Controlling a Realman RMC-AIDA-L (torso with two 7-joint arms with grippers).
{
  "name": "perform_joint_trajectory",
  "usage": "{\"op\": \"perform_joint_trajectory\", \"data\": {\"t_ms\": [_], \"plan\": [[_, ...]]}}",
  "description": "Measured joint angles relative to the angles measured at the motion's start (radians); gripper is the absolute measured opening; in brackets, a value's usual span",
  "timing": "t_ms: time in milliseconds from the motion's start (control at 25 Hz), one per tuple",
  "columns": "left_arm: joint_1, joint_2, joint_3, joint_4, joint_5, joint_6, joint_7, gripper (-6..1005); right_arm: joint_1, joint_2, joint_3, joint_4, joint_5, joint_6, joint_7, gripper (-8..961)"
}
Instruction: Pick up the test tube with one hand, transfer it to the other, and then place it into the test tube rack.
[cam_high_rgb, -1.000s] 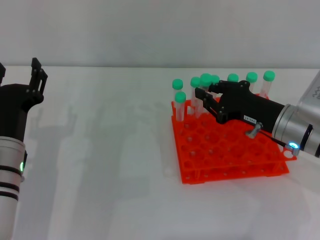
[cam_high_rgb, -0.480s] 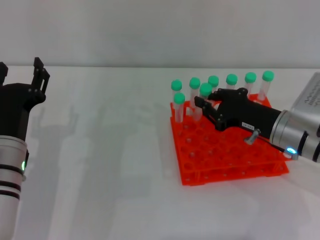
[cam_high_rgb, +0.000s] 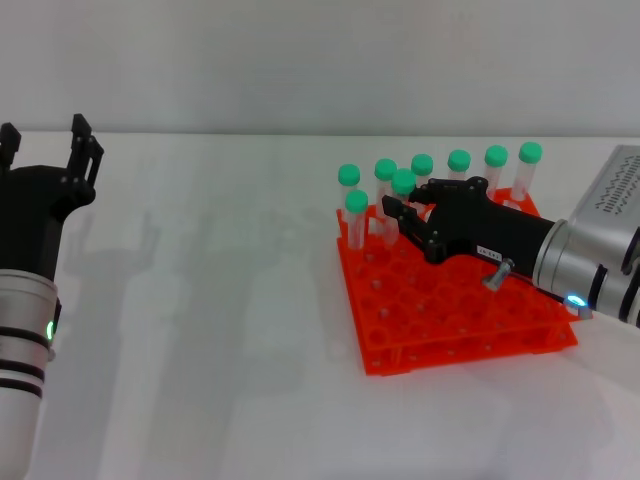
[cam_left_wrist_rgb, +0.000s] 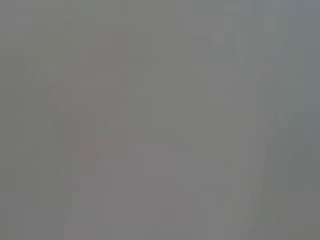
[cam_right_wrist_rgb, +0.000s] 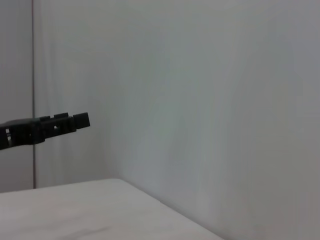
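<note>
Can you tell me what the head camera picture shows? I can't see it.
The right tool reaches over an orange test tube rack on a white table, its tips gripping a green-capped test tube standing in the rack with seven others. The left tool hangs empty at the far left.

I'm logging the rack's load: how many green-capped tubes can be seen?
8, all in the orange rack: six along its far row, two in front at its left end, by the right gripper. More may be hidden.

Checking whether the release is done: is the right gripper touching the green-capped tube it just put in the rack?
Yes. The right gripper still holds the test tube standing in the test tube rack.
</note>
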Motion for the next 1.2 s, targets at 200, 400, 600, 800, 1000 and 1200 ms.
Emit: {"op": "perform_joint_trajectory", "data": {"t_ms": [200,400,600,800,1000,1200], "plan": [[-0.003,0.0,-0.002,0.0,0.0,0.0,0.0,776,0.0,0.0,-0.008,-0.003,0.001,-0.002,-0.018,215],[-0.001,0.0,0.001,0.0,0.0,0.0,0.0,775,-0.002,0.0,-0.007,-0.003,0.017,-0.005,-0.02,215],[0.002,-0.002,0.002,0.0,-0.001,0.0,0.0,774,-0.009,0.0,-0.008,-0.004,0.05,-0.007,-0.02,216],[0.002,-0.002,0.001,0.0,-0.001,0.0,0.0,773,-0.014,0.0,-0.006,-0.011,0.057,-0.009,-0.018,517],[0.001,-0.001,-0.001,0.0,-0.001,0.0,0.0,774,-0.054,-0.004,0.009,-0.016,0.17,-0.097,-0.039,679],[-0.006,0.0,-0.003,-0.005,-0.005,0.0,0.001,776,-0.112,-0.008,0.095,-0.015,0.253,-0.212,-0.112,764]]}}
